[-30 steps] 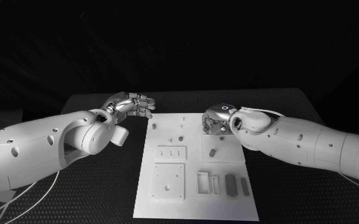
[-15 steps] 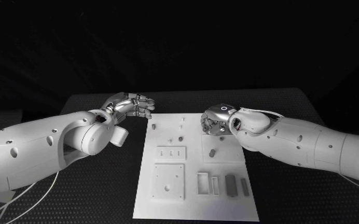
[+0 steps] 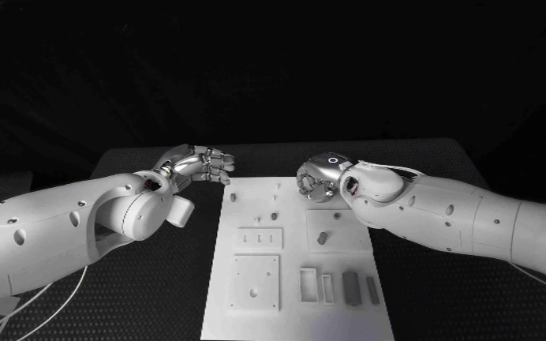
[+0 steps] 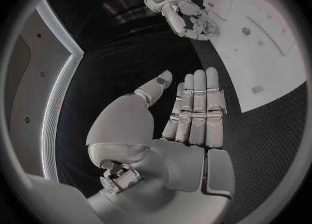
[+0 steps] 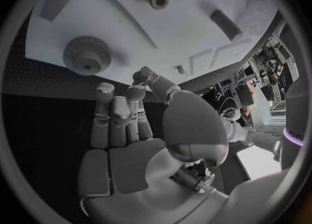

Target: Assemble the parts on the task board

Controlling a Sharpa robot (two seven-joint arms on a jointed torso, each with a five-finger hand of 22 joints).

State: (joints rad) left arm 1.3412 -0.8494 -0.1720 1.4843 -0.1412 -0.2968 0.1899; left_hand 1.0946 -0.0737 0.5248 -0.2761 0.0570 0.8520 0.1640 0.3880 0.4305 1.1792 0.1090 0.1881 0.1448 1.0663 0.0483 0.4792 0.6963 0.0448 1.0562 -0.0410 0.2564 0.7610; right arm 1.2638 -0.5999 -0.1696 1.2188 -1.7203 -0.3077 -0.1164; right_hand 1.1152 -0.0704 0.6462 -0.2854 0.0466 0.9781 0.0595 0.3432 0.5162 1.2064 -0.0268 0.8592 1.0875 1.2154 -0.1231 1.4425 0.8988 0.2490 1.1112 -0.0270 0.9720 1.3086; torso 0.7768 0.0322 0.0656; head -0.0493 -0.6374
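The white task board (image 3: 296, 274) lies lengthwise in the middle of the table. Grey parts rest on it: a short peg (image 3: 322, 237), a smaller one (image 3: 273, 216) and two bars (image 3: 350, 287) near the front. My right hand (image 3: 317, 177) hovers over the board's far right end with its fingers (image 5: 116, 110) loosely bent and nothing in them. Just beyond those fingers a round toothed part (image 5: 85, 55) sits on the board (image 5: 163, 31). My left hand (image 3: 200, 163) is off the board's far left corner; its fingers (image 4: 197, 109) are straight and hold nothing.
The black table (image 3: 136, 309) runs round the board on every side. The board carries recessed plates (image 3: 256, 276) and slots (image 3: 309, 284) towards the front. My two forearms flank the board's sides.
My right hand has moved a little to the left. My left hand has barely moved.
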